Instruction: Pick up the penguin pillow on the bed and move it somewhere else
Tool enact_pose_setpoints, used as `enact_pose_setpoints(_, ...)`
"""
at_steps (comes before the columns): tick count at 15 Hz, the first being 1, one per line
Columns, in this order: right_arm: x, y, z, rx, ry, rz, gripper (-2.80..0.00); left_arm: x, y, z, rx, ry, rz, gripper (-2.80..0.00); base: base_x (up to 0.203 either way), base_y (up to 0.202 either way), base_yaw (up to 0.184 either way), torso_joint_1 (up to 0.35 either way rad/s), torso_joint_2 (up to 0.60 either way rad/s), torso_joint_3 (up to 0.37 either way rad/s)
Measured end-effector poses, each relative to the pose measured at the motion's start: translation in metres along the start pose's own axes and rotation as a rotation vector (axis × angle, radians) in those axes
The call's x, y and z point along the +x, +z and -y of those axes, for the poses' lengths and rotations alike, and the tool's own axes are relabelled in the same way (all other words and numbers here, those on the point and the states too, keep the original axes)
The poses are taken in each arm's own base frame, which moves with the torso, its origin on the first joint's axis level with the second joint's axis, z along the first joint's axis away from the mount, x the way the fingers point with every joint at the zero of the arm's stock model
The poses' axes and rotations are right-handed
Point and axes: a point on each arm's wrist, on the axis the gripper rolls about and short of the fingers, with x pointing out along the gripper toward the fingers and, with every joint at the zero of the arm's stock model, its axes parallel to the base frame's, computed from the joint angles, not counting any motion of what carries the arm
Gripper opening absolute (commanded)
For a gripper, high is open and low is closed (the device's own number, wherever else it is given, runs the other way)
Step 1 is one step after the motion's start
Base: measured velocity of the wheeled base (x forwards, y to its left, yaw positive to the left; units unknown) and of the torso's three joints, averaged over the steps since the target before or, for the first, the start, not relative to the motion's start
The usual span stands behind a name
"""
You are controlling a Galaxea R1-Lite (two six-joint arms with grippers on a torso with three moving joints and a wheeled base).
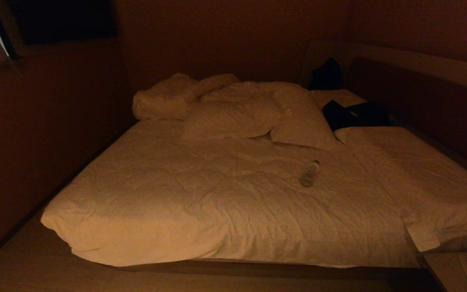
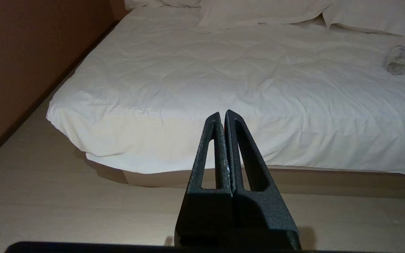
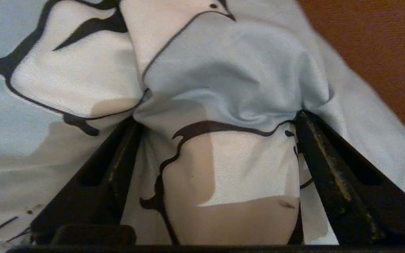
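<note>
The right claw (image 3: 216, 119) stands spread wide with a fold of the penguin pillow (image 3: 230, 77) bulging between its fingers — seemingly letting go, off the bed (image 1: 225, 194) and beyond the head view — while the left claw (image 2: 222, 117) hangs clenched, idle, before the bed.

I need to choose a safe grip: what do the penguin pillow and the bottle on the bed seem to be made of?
Penguin pillow: soft woven cloth with a slight sheen; it bunches into folds. Bottle: probably clear plastic, smooth; the duvet shows through it.
</note>
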Motion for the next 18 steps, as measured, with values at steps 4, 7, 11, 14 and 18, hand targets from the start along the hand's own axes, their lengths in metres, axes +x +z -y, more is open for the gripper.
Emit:
enact_pose_setpoints(4, -0.008, 0.005, 0.009, -0.013, -0.015, 0.013, 0.00, 0.000, 0.000, 0.000, 0.000, 0.000, 0.000, -2.80, 0.000, 0.000, 0.000, 0.000, 0.00, 0.000)
enact_pose_setpoints(7, -0.014, 0.007, 0.013, -0.018, -0.018, 0.029, 0.00, 0.000, 0.000, 0.000, 0.000, 0.000, 0.000, -2.80, 0.000, 0.000, 0.000, 0.000, 0.00, 0.000)
enact_pose_setpoints(11, -0.019, 0.008, 0.015, -0.020, -0.021, 0.035, 0.00, 0.000, 0.000, 0.000, 0.000, 0.000, 0.000, -2.80, 0.000, 0.000, 0.000, 0.000, 0.00, 0.000)
enact_pose_setpoints(14, -0.019, 0.007, 0.015, -0.020, -0.023, 0.033, 0.00, 0.000, 0.000, 0.000, 0.000, 0.000, 0.000, -2.80, 0.000, 0.000, 0.000, 0.000, 0.00, 0.000)
enact_pose_setpoints(18, -0.019, 0.007, 0.014, -0.019, -0.022, 0.034, 0.00, 0.000, 0.000, 0.000, 0.000, 0.000, 0.000, -2.80, 0.000, 0.000, 0.000, 0.000, 0.00, 0.000)
